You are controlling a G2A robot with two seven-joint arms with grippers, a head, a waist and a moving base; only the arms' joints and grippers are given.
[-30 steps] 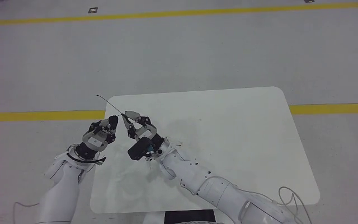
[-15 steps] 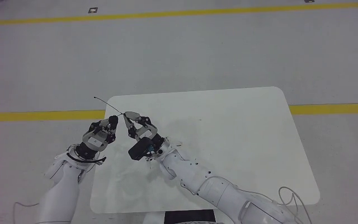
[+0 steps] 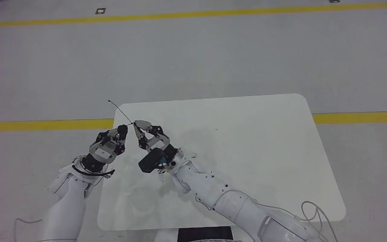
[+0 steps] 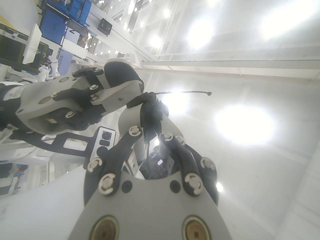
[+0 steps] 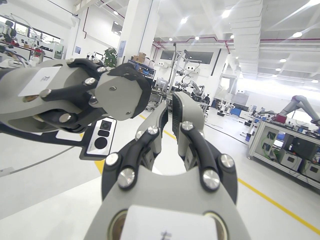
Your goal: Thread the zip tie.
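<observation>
A thin black zip tie (image 3: 119,112) sticks out beyond the far left corner of the white table (image 3: 254,145), held up in the air. My left gripper (image 3: 123,129) is shut on its thicker bundled part (image 4: 150,116), and a strand runs down between the fingers. My right gripper (image 3: 138,125) stands tip to tip with the left one. Its fingers are pressed together where the tie's free length (image 4: 182,92) comes out. In the right wrist view my right gripper (image 5: 170,108) shows a hairline gap, and the tie is hidden there.
Both arms are bunched over the table's left edge. The wide white tabletop stretches to the right. A yellow floor line (image 3: 36,125) runs behind the table, and a second one (image 3: 193,13) lies farther off.
The tie's free end swung slightly outward and then back toward the table. Both grippers stay in nearly the same place.
</observation>
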